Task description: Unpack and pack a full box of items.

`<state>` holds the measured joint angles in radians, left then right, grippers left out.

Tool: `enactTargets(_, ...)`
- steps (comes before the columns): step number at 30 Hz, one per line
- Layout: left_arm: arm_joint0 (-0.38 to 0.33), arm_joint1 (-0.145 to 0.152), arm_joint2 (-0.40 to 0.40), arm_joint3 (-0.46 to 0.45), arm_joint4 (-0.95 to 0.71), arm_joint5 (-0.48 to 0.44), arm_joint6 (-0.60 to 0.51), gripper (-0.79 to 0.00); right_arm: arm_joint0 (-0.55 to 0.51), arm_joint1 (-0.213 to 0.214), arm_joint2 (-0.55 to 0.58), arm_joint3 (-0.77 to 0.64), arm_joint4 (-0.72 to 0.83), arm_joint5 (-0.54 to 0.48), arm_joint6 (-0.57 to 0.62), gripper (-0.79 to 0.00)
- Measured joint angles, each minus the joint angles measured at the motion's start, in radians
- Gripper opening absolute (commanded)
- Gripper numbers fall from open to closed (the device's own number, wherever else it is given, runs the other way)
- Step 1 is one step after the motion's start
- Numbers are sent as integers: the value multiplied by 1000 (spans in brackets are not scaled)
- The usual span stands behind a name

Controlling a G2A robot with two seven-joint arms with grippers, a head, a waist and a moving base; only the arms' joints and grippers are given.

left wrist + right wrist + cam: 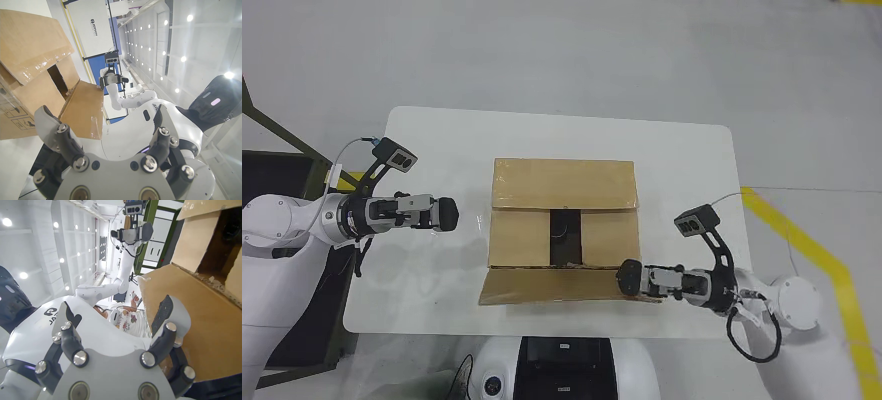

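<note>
Gripping the near flap (552,286) of the cardboard box (562,182) on the worktop (682,160) looks like a job for the right fingers (628,277) at its end; the left fingers (445,213) hang apart.
Left wrist view: left fingers (47,121) wide, cardboard box (37,91) beyond.
Right wrist view: right fingers (162,313) wide, near flap (198,323) beside one; pinch squarely.

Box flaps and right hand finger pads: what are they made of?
Brown cardboard box flaps: corrugated card, matte, judging by the ragged torn edge; a clear glossy tape strip shines along one flap. Right hand pads: black, finely ribbed, probably rubber; the shell looks like smooth grey plastic.
</note>
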<state>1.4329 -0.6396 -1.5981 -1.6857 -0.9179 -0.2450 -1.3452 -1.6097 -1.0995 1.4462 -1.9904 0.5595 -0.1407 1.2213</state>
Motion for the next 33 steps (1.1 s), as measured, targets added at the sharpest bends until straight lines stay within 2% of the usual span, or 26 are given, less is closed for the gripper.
enactTargets(6,0,0,0,0,0,0,0,0,-30,5,-51,-27,-43,36,21,0)
enactTargets(19,0,0,0,0,0,0,0,0,-89,15,-174,-19,-164,40,38,0)
enactTargets(33,0,0,0,0,0,0,0,0,-96,23,-251,24,-379,-29,-86,0)
